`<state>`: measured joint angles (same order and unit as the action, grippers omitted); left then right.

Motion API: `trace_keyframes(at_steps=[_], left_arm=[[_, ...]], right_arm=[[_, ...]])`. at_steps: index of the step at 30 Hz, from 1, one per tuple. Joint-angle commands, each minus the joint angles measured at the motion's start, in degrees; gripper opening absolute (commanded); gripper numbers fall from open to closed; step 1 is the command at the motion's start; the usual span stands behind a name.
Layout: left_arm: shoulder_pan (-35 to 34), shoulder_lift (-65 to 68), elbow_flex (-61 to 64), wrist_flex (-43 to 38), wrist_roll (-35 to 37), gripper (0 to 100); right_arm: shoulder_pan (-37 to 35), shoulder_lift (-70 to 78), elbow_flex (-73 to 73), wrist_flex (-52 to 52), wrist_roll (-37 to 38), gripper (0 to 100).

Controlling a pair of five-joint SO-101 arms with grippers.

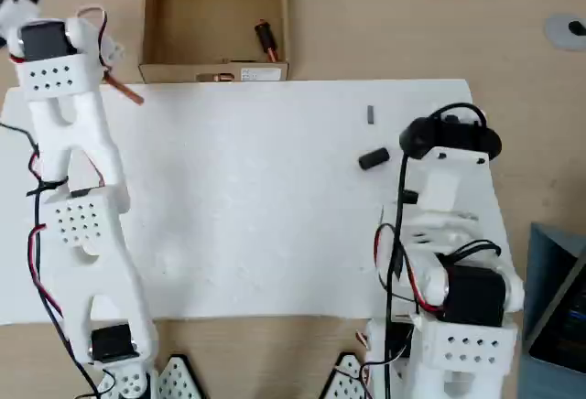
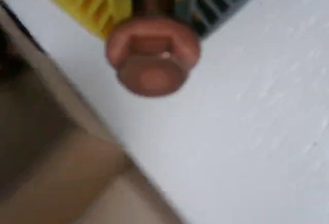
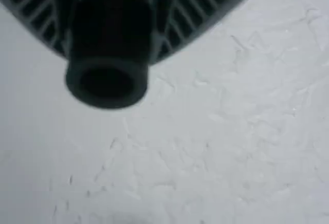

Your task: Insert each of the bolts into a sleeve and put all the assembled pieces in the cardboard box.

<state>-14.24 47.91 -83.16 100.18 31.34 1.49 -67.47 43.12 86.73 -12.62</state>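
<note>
My left gripper (image 1: 112, 79) is at the mat's far left corner, just left of the cardboard box (image 1: 146, 24). It is shut on a copper bolt (image 1: 126, 92). In the left wrist view the bolt's head (image 2: 153, 59) sticks out between the yellow and grey fingers (image 2: 82, 3) over the mat's edge. My right gripper (image 3: 110, 8) is shut on a black sleeve (image 3: 107, 80), whose open end hangs above the mat. From above, that sleeve (image 1: 373, 157) is hidden by the right arm. An assembled piece (image 1: 266, 40) lies inside the box.
A small dark piece (image 1: 370, 114) lies on the white foam mat (image 1: 238, 216) to the left of the right gripper. A copper-coloured spot (image 1: 215, 77) shows on the box's front wall. A dark device (image 1: 558, 307) sits off the mat at the right edge.
</note>
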Motion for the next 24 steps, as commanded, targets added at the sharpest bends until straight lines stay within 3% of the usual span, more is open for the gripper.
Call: trace_keyframes(at_steps=[1, 11, 24], left_arm=[[2.37, -10.95, 1.49, 0.35, -4.4, 0], [9.76, -37.85, 18.55, 0.35, -11.78, 0], [16.79, -75.91, 57.49, 0.26, -15.91, 0]], right_arm=[[0.22, -0.48, -4.53, -0.35, 2.55, 0.9], [0.4, -0.57, -6.2, 2.64, 5.89, 0.9], [0.22, -0.66, -6.11, 2.46, 8.09, 0.9]])
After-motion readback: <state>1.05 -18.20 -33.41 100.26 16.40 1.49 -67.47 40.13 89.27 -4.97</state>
